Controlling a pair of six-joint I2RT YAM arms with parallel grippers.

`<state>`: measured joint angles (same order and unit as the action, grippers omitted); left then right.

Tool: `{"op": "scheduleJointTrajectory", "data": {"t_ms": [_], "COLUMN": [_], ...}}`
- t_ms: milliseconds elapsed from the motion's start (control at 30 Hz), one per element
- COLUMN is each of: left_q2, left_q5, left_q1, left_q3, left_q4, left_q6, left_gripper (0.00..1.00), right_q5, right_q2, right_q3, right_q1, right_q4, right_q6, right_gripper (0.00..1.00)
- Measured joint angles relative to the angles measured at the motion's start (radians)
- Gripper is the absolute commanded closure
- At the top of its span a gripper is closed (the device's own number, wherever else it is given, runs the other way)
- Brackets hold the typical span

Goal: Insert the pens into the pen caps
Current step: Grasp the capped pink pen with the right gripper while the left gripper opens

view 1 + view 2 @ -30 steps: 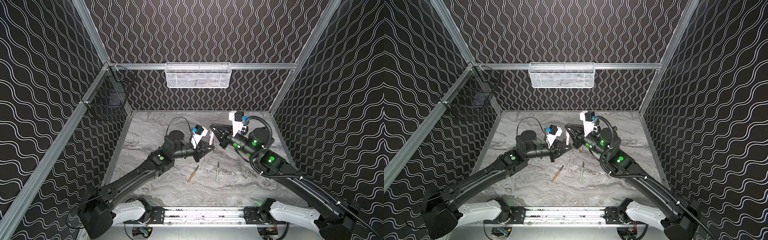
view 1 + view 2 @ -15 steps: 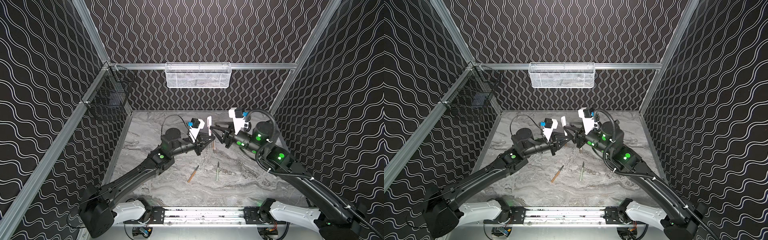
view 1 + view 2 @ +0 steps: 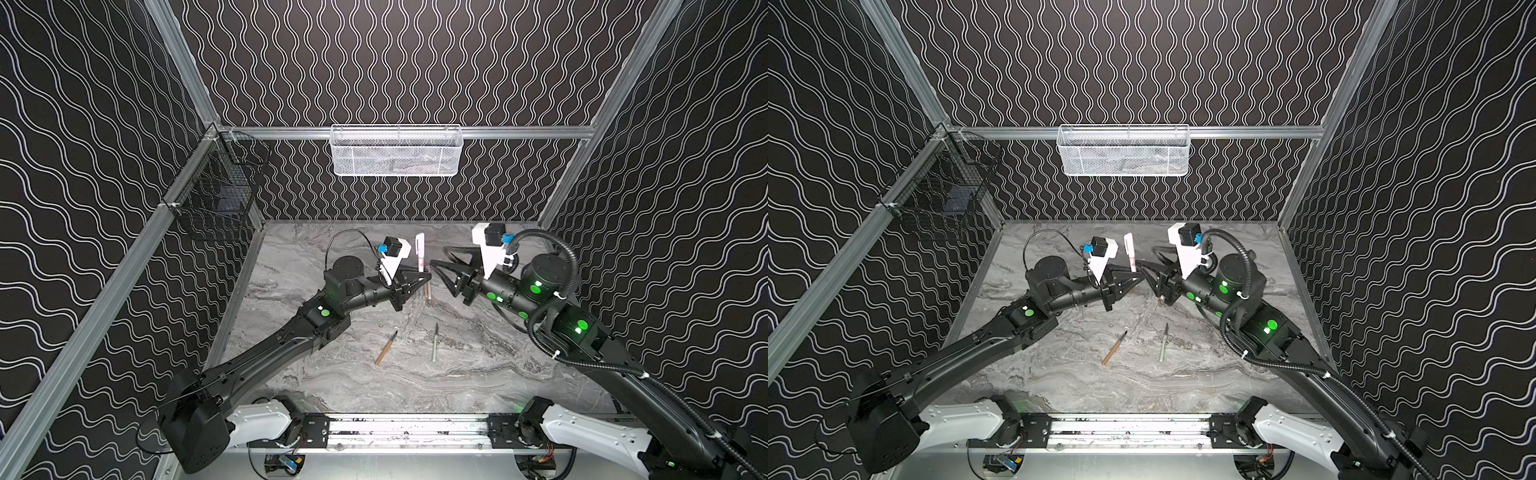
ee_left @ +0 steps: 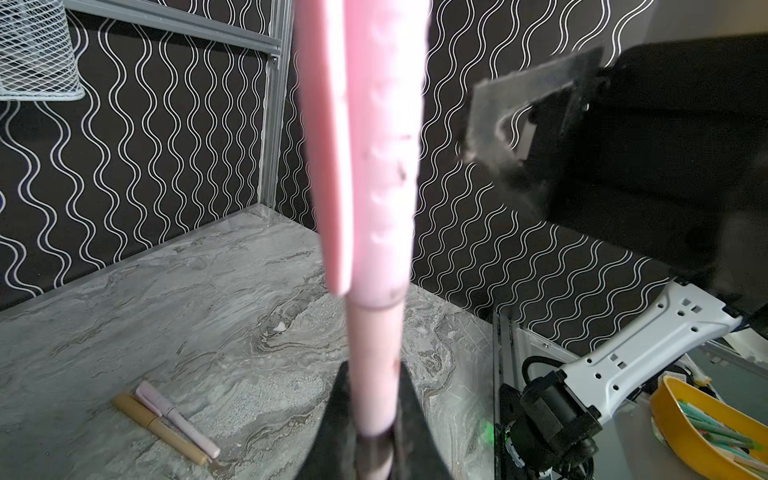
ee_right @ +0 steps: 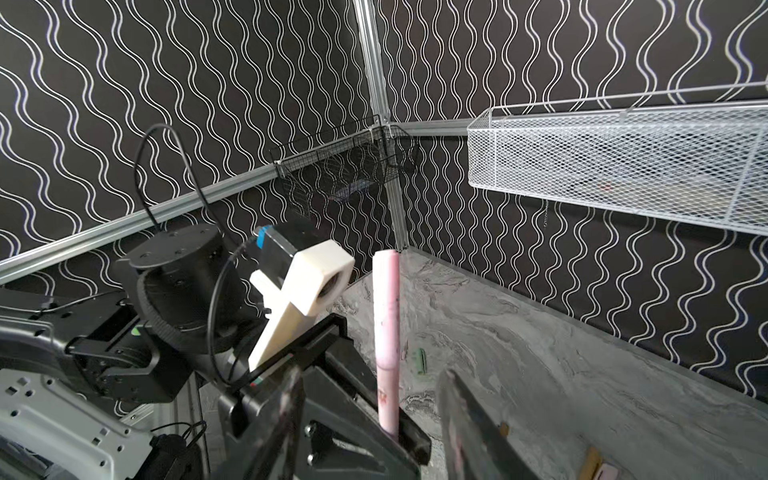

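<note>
Marble table (image 3: 478, 374), seen in both top views, with 12 o'clock taken at the back wall. The left arm (image 3: 291, 345) reaches in from 7 o'clock and the right arm (image 3: 582, 328) from 5 o'clock; their ends meet beyond the table's centre, toward 12 o'clock. A white mesh basket (image 3: 395, 151) hangs on the back rail at 12 o'clock, and a black wire basket (image 3: 216, 195) hangs in the corner at 10 o'clock.

The left gripper (image 3: 424, 277) is clamped on the lower barrel of a pink pen (image 3: 420, 249), which it holds upright above the table. A pink pen cap (image 4: 382, 145) is seated on the pen's upper end. The right gripper (image 3: 438, 255) sits just beside the pen at its 3 o'clock, jaws parted and holding nothing.

Nearer the front, a tan-orange pen (image 3: 386, 348) and a pale green pen (image 3: 434, 343) lie uncapped on the marble, dark tips toward 12 o'clock, the tan one at 9 o'clock of the green.

The left wrist view shows two capped pens, one tan (image 4: 160, 428) and one pale pink (image 4: 178, 419), lying side by side and touching.
</note>
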<state>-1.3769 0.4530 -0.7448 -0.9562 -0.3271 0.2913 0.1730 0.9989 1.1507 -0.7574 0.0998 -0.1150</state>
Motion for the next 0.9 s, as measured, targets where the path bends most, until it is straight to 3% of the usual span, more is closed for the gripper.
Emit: {"op": "scheduleJointTrajectory", "data": {"t_ms": [233, 400, 533, 567, 700, 767, 800, 900], "left_q2": [0.006, 0.008, 0.009, 0.009, 0.01, 0.014, 0.02, 0.035], "left_q5": [0.003, 0.003, 0.003, -0.002, -0.006, -0.029, -0.042, -0.084], "left_q1": [0.0, 0.0, 0.0, 0.001, 0.0, -0.001, -0.001, -0.001], "left_q3": [0.0, 0.0, 0.0, 0.0, 0.0, 0.0, 0.003, 0.014], "left_q4": [0.0, 0.0, 0.004, 0.004, 0.006, 0.011, 0.01, 0.008], "left_q6": [0.0, 0.0, 0.014, 0.019, 0.016, 0.017, 0.018, 0.034], "left_gripper": [1.0, 1.0, 1.0, 0.93, 0.29, 0.07, 0.02, 0.01], "right_q5": [0.028, 0.053, 0.074, 0.074, 0.071, 0.058, 0.044, 0.005], "right_q2": [0.081, 0.131, 0.155, 0.156, 0.159, 0.163, 0.169, 0.204], "right_q3": [0.0, 0.011, 0.015, 0.016, 0.027, 0.05, 0.072, 0.163], "right_q1": [0.0, 0.0, 0.002, 0.002, 0.0, 0.0, 0.004, 0.027], "right_q4": [-0.008, -0.019, -0.032, -0.032, -0.046, -0.053, -0.056, -0.061], "right_q6": [-0.009, -0.035, -0.031, -0.03, -0.054, -0.06, -0.063, -0.079], "right_gripper": [0.58, 0.75, 0.96, 0.98, 1.0, 1.0, 1.0, 1.0]}}
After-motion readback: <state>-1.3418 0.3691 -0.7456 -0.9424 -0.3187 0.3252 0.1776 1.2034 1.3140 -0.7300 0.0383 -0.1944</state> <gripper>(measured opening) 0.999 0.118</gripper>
